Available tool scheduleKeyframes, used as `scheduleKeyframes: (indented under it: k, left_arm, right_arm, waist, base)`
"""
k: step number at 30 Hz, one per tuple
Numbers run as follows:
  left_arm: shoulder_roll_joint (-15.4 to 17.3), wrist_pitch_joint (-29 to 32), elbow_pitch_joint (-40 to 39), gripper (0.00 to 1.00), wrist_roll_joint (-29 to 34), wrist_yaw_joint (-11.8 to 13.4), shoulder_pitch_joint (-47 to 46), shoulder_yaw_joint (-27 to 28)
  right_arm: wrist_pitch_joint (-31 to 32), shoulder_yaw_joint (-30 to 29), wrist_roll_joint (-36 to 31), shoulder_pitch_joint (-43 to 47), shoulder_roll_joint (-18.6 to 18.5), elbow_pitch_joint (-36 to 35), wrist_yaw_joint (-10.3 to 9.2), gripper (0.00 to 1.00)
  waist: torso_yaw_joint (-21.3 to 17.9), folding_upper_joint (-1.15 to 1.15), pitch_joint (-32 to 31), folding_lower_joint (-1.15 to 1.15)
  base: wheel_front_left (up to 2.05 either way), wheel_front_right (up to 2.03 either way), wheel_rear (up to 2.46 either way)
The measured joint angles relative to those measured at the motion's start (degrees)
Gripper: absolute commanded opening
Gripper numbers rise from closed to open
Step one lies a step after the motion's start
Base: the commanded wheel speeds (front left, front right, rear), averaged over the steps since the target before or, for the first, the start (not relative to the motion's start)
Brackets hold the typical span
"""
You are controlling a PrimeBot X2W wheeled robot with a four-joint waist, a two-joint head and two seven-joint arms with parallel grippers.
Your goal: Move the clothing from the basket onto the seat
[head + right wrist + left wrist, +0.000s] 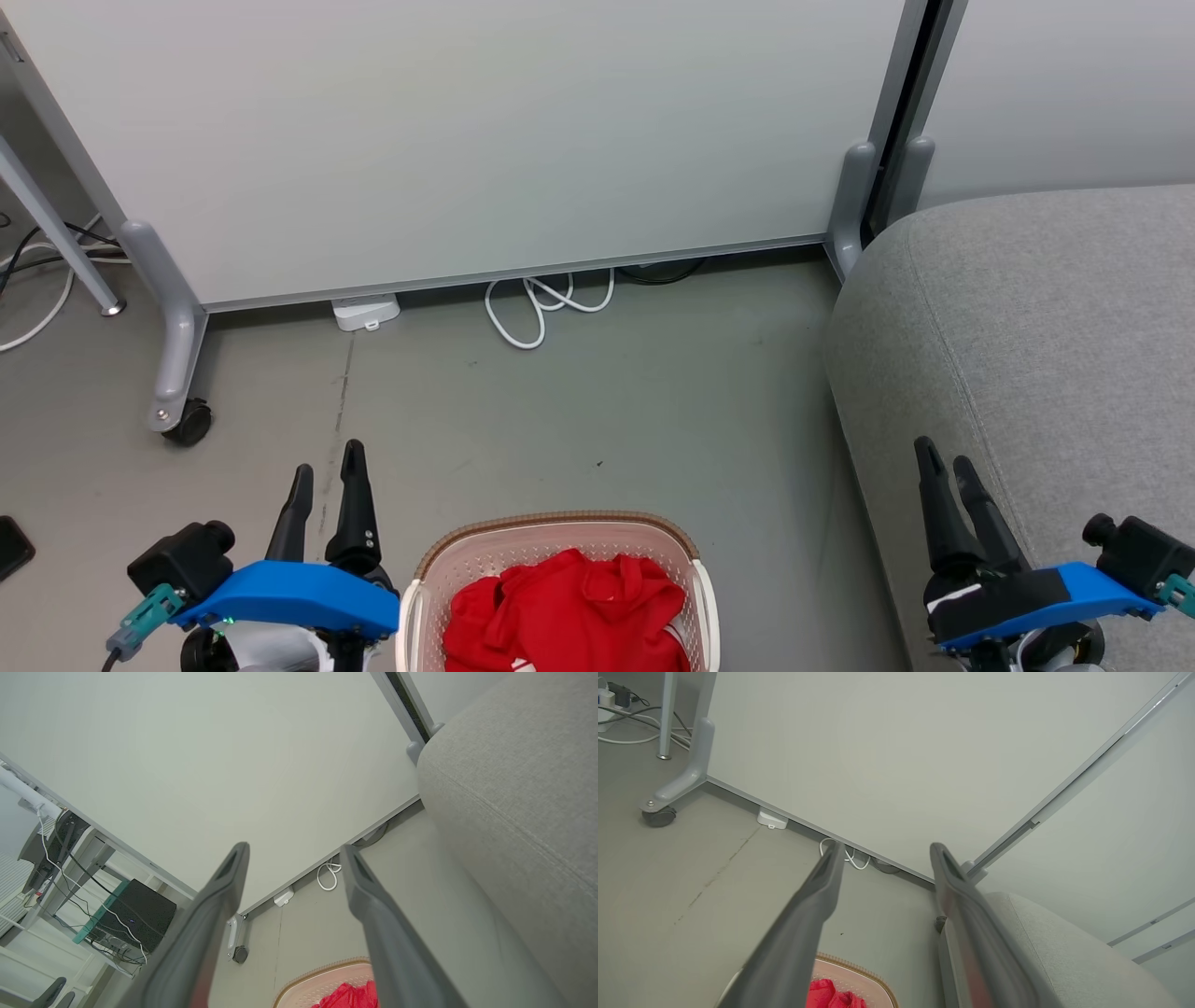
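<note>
Head view, start of the transfer as I read it from the console. The bright red soft fabric clothing point(569, 607) lies bunched in a heap inside the cream-white perforated plastic basket with a brown rim band point(560, 518). The basket stands on the grey floor point(607, 420) at the near centre, between my two arms. I cannot separate the heap into single garments; a scrap of white stripe shows at its near edge.

The large grey woven-fabric upholstered seat point(1055, 327) fills the right side, well apart from the basket across a strip of floor. No red fabric lies on the part of it that shows.

The left gripper point(328, 457) hangs just left of the basket rim, its two long dark fingers spread and holding nothing; the left wrist view confirms the gap. The right gripper point(943, 455) hovers over the near left edge of the seat, fingers likewise parted and bare, as the right wrist view also shows.

Far side: the pale grey wheeled partition panel point(467, 140), with a looped white cable point(537, 308) at its foot.

Progress, by my judgement: none of the task is done. Left to do are reaching into the basket, pinching the cloth, lifting it clear of the rim, carrying it right, and releasing it on the seat, repeated until the basket holds nothing.
</note>
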Motion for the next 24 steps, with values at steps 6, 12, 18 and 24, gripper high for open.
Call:
scheduleKeyframes:
  k: [6, 12, 18, 24]
  left_arm:
    - [0.45, -0.92, 0.86, 1.0, 3.76, 0.69, -0.3, -1.7]
    - [0.83, -1.98, 1.1, 1.0, 7.64, 1.47, -0.8, -3.05]
    - [1.16, -2.93, 1.08, 1.0, 11.32, 2.11, -0.96, -4.37]
    - [1.44, -3.85, 1.01, 1.0, 14.89, 2.64, -1.26, -5.61]
  right_arm:
    - [-0.86, 0.41, -5.01, 0.0, -0.01, 0.62, 0.01, 1.0]
    - [-2.0, 0.86, -9.31, -0.01, -0.02, 1.05, 0.05, 1.0]
    - [-2.88, 1.45, -13.28, -0.01, -0.03, 1.16, 0.05, 1.0]
    - [-3.82, 1.86, -16.99, -0.02, -0.05, 1.12, 0.07, 1.0]
  waist:
    - [0.12, 0.0, 0.05, 0.0]
    - [0.28, 0.0, 0.09, 0.0]
    - [0.43, 0.0, 0.13, 0.0]
    - [0.63, 0.0, 0.24, 0.0]
  base:
    - [0.0, 0.0, 0.0]
    - [0.0, 0.0, 0.0]
    - [0.0, 0.0, 0.0]
    - [0.0, 0.0, 0.0]
